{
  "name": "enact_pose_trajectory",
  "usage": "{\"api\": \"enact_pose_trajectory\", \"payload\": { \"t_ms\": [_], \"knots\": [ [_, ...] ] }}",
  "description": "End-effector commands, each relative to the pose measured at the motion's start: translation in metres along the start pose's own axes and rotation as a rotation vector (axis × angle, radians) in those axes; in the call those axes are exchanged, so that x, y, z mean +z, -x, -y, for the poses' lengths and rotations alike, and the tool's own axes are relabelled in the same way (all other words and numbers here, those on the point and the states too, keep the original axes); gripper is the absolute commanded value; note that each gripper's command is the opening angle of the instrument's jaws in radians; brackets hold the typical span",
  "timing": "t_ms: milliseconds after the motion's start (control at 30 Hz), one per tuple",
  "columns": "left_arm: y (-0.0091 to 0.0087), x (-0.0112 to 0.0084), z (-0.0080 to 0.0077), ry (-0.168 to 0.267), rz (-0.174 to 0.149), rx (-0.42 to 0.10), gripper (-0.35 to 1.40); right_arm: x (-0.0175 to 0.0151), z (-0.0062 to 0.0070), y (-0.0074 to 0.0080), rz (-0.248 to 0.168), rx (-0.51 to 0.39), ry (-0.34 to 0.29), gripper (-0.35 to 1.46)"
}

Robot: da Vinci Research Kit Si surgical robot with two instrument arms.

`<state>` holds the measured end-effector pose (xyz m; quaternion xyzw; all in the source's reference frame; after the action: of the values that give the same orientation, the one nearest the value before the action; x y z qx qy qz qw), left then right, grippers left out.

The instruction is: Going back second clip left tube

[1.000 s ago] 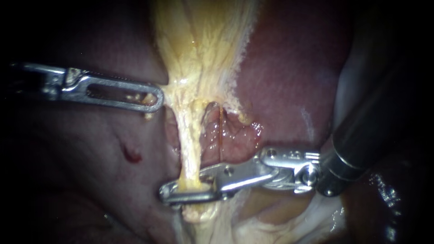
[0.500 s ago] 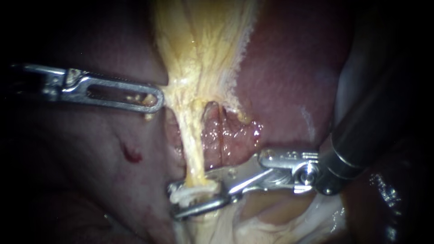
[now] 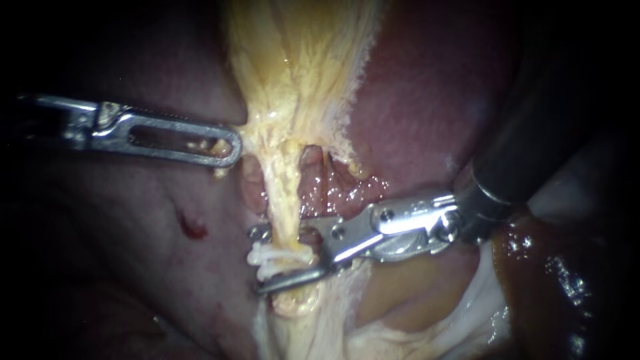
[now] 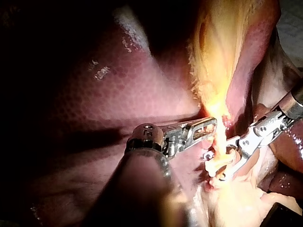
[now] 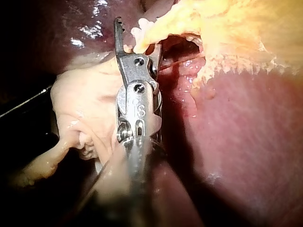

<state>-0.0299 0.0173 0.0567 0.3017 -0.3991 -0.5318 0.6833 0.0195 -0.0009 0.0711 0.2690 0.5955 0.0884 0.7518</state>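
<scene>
A thin yellow tube (image 3: 283, 200), the left one, runs down from the broad yellow tissue (image 3: 300, 60). A white clip (image 3: 280, 257) sits across it low down. My right instrument (image 3: 260, 261) comes in from the right. Its jaws stand open, one above and one below the clip, with the tube between them. The left wrist view shows the same open jaws (image 4: 214, 167) around the clip (image 4: 220, 165). My left instrument (image 3: 230, 145) lies level at the left, shut on the edge of the yellow tissue and holding it taut.
Dark red liver (image 3: 427, 120) lies behind and to the right of the tube. Pink, wet tissue lies just right of the yellow tube. Pale fatty tissue (image 3: 400, 307) lies under the right instrument's shaft. A small red spot (image 3: 193, 230) marks the tissue at the left.
The right instrument's jaws, shut across the tube a second ago, have opened and left a white clip on it. Its shaft has swung upward. The left instrument has held still.
</scene>
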Motion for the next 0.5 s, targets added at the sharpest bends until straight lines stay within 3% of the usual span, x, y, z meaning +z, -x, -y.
{"api": "enact_pose_trajectory", "payload": {
  "t_ms": [33,233,500],
  "knots": [
    [0.0000,-0.0001,0.0000,0.000,0.000,0.000,-0.35,-0.0004,-0.0001,0.0000,0.005,-0.004,-0.002,0.50],
    [0.0000,-0.0001,0.0000,0.000,0.000,0.000,-0.35,-0.0028,0.0008,-0.0002,0.004,-0.034,-0.002,0.50],
    [0.0000,-0.0002,0.0000,-0.001,-0.001,0.000,-0.35,-0.0099,0.0020,-0.0022,0.002,-0.095,0.029,0.50]
  ]
}}
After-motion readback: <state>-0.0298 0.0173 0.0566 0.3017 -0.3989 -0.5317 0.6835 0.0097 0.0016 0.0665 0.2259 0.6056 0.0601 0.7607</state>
